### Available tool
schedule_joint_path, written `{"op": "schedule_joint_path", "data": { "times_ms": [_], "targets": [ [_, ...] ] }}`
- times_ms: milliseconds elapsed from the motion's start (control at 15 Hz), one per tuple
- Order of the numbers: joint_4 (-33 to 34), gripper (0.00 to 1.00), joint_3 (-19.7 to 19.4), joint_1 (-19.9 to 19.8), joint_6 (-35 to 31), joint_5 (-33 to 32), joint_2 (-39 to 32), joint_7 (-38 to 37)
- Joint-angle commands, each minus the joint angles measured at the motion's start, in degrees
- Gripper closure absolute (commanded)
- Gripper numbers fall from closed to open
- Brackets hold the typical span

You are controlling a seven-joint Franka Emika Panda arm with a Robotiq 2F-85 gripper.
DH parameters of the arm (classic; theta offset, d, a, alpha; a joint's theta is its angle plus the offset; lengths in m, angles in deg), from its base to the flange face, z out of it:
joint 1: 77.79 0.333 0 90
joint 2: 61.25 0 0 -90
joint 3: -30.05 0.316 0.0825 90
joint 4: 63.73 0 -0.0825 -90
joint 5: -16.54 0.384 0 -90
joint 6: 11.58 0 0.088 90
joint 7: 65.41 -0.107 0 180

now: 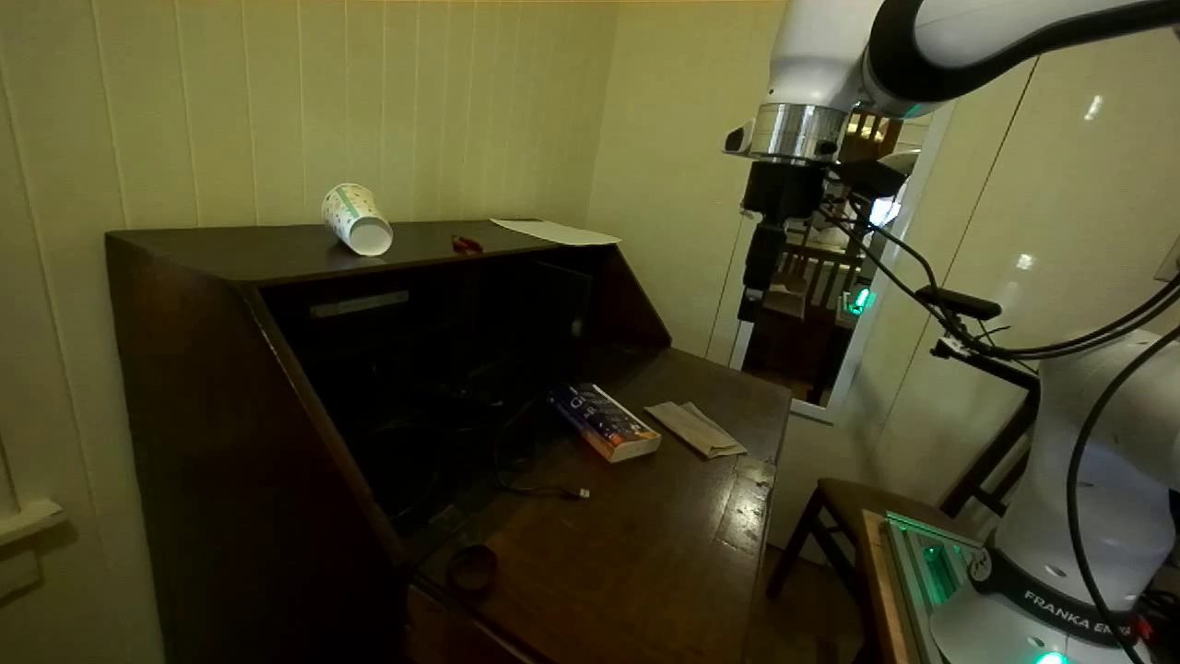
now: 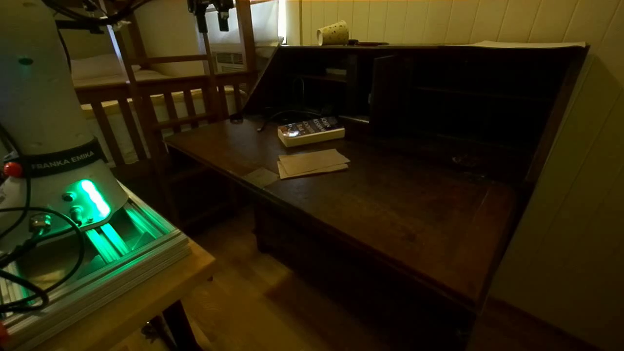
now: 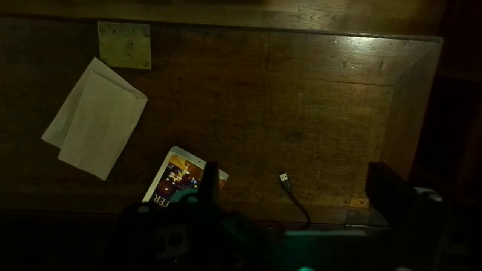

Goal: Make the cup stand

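Note:
The white dotted cup lies on its side on the flat top of the dark desk, its round opening facing down toward the desk's front. It also shows in an exterior view as the cup at the left end of the desk top. My gripper hangs pointing down, well apart from the cup and higher than the fold-down leaf. In the wrist view the jaws of the gripper stand wide apart, with only the desk leaf far beneath. The cup is outside the wrist view.
On the fold-down leaf lie a thick book, folded papers, a USB cable and a dark ring. A small red object and a white sheet share the desk top with the cup.

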Motion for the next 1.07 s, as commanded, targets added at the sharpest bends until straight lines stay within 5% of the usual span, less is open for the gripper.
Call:
{"op": "schedule_joint_path", "data": {
  "times_ms": [0, 533, 1000],
  "targets": [
    [0.6, 0.00, 0.4, -0.7, -0.3, 0.9, -0.5, -0.7],
    [9.0, 0.00, -0.8, -4.1, -12.8, 1.5, -5.6, -7.4],
    [25.1, 0.00, -1.6, -4.3, -15.2, 5.1, -15.9, -10.9]
  ]
}}
